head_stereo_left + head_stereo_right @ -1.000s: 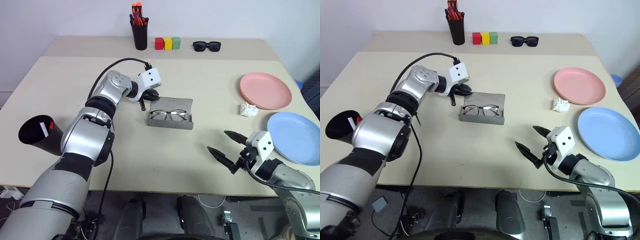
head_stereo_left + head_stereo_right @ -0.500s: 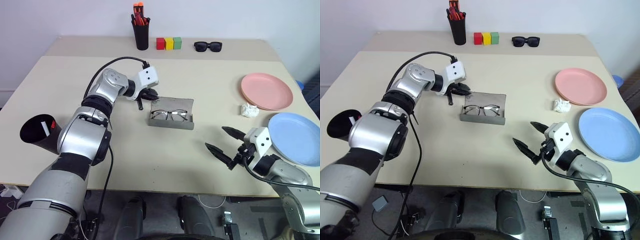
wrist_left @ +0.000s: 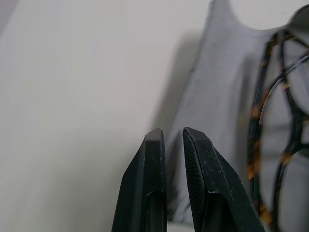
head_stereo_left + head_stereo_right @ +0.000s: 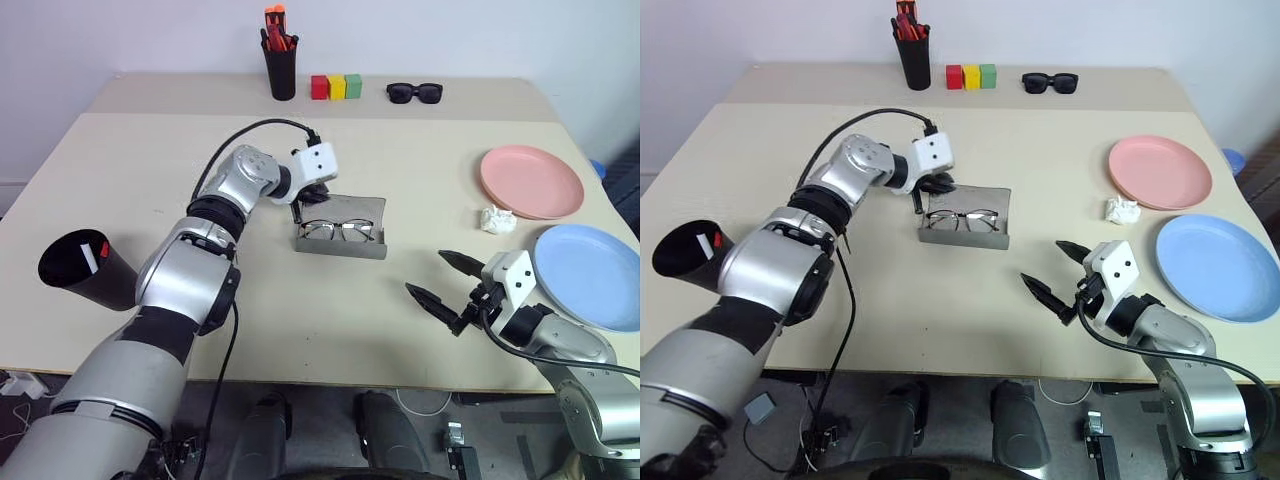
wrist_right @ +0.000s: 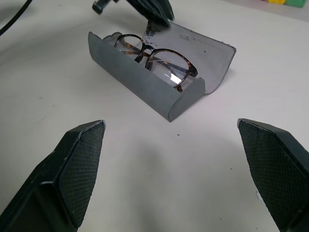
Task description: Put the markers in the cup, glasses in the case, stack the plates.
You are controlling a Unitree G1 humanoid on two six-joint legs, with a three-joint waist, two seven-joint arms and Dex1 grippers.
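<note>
While our left gripper [image 4: 299,210] hangs with fingers nearly together at the case's [image 4: 341,227] open lid, we see the glasses [image 4: 339,230] lying lengthwise inside, just beside it. Our right gripper [image 4: 444,283], fingers spread wide, waits nearer us, well apart.

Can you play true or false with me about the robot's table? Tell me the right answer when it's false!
1. The glasses lie in the open case. True.
2. The pink plate sits on top of the blue plate. False: they lie side by side, not stacked.
3. The right gripper is open and holds nothing. True.
4. The black cup is empty. False: a white marker and a red marker show inside it.
5. The left gripper is wide open. False: it is shut, at the case's edge.
</note>
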